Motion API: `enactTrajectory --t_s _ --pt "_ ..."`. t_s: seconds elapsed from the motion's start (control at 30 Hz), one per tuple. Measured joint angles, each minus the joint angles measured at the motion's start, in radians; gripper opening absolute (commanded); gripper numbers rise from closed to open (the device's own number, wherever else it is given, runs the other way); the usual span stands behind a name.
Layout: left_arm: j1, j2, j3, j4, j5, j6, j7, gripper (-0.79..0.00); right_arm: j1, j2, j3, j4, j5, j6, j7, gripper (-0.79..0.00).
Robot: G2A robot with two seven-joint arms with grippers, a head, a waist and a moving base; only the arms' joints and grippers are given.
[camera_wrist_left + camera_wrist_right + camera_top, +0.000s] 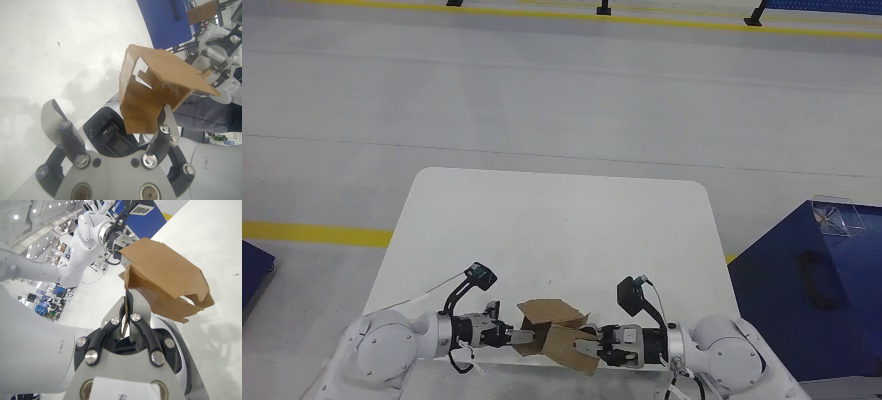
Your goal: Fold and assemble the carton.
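Note:
A brown, half-folded carton [554, 330] hangs just above the front edge of the white table [552, 230], between my two grippers. My right gripper [127, 303] is shut on a thin flap of the carton [162, 275] and holds it from the right [589, 352]. Its body shows behind the carton's far corner [208, 72] in the left wrist view. My left gripper [109, 108] stands open at the carton's left side [510, 338]. The carton's lower wall [140, 106] lies against one finger [168, 115]; the other finger [53, 111] is well clear. The carton's end is open, with loose flaps.
A blue cabinet [812, 290] stands right of the table, with a clear plastic holder [837, 215] on top. Most of the tabletop behind the carton is bare. Yellow lines [312, 233] run across the grey floor.

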Motion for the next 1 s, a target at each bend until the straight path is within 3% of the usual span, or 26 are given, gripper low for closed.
enactTrajectory --t_s 0.13,0.17,0.23,0.27,0.3,0.33,0.73,0.77,1.0 --pt "-0.002 0.002 0.027 -0.005 0.022 0.039 0.004 -0.022 0.002 0.002 -0.017 -0.007 -0.006 -0.003 0.018 -0.785" --pt "-0.004 0.002 0.034 -0.004 0.028 0.051 0.004 -0.105 0.003 0.002 -0.021 -0.009 -0.010 -0.006 0.019 -0.785" --pt "-0.008 0.002 0.055 -0.001 0.057 0.074 0.008 -0.394 0.003 0.002 -0.028 -0.012 -0.014 -0.014 0.015 -0.785" --pt "-0.009 0.002 0.065 0.001 0.064 0.081 0.011 -0.496 0.004 0.002 -0.030 -0.013 -0.015 -0.017 0.011 -0.785" --pt "-0.010 0.001 0.075 0.004 0.066 0.086 0.013 -0.742 0.004 0.002 -0.031 -0.015 -0.015 -0.018 0.008 -0.785" --pt "-0.013 0.001 0.086 0.008 0.066 0.088 0.015 -0.785 0.003 0.003 -0.032 -0.016 -0.015 -0.020 0.005 -0.785" --pt "-0.019 0.007 0.108 0.014 0.001 0.077 0.028 -0.785 -0.003 0.007 -0.050 -0.015 -0.029 -0.021 -0.016 -0.785" --pt "-0.016 0.009 0.107 0.011 0.001 0.077 0.027 -0.785 -0.003 0.007 -0.052 -0.013 -0.030 -0.016 -0.019 0.000" --pt "-0.004 0.015 0.061 0.013 -0.167 0.133 0.002 -0.785 -0.004 0.007 -0.053 -0.009 -0.028 -0.002 -0.025 0.000"
